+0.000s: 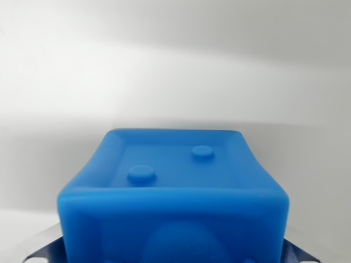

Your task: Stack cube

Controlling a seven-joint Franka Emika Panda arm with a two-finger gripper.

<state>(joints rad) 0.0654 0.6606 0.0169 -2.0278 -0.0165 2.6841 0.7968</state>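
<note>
Blue cube [175, 192] fills the wrist view's lower centre, apparently clamped in the tool [175, 257] — second cube unseen — so keep it level and lower slowly, squarely aligned, before releasing.

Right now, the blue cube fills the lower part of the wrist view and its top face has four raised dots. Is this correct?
Not quite. The cube is blue and does fill the lower part of the wrist view, but its top face has two raised dots, not four: one nearer the wrist view's left and one farther back, toward the right.
</note>
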